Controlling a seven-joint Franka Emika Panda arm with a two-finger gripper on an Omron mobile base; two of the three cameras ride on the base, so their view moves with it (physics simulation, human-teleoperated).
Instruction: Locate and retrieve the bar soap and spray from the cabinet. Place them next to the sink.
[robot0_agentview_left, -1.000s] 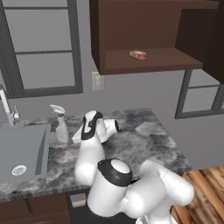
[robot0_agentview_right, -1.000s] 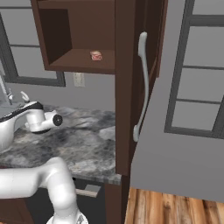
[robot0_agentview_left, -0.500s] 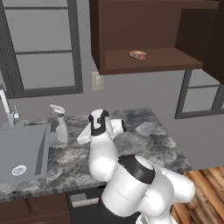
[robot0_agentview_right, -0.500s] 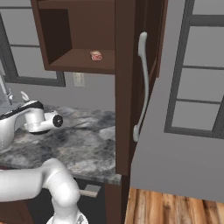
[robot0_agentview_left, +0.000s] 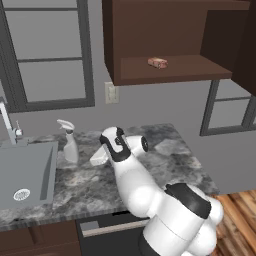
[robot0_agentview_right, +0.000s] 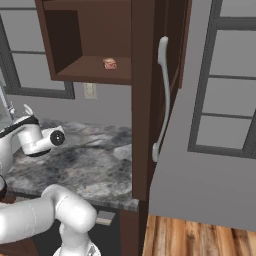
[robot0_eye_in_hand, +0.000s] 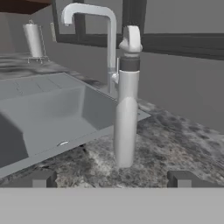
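The pale spray (robot0_agentview_left: 68, 146) stands upright on the marble counter just right of the sink (robot0_agentview_left: 30, 170), with no fingers on it. My gripper (robot0_agentview_left: 95, 159) hovers low over the counter a little to its right, pointing at it. In the hand view the spray (robot0_eye_in_hand: 126, 114) rises straight ahead, beyond my open gripper (robot0_eye_in_hand: 111, 179), with the sink (robot0_eye_in_hand: 48, 109) and its faucet (robot0_eye_in_hand: 108, 41) behind it. The bar soap (robot0_agentview_left: 157, 62) lies on the shelf of the open cabinet (robot0_agentview_left: 175, 70). It is also visible from the other side, bar soap (robot0_agentview_right: 109, 63).
The cabinet door (robot0_agentview_right: 150, 100) stands open toward the base, its long pale handle (robot0_agentview_right: 161, 95) facing right. A wall outlet (robot0_agentview_left: 111, 92) sits below the cabinet. A paper towel roll (robot0_eye_in_hand: 34, 39) stands beyond the sink. Bare marble counter (robot0_agentview_left: 165, 155) stretches right of the arm.
My hand has drawn back to the right, away from the spray, and the arm's elbow has swung. The spray and the bar soap have not moved. The jaws stay open.
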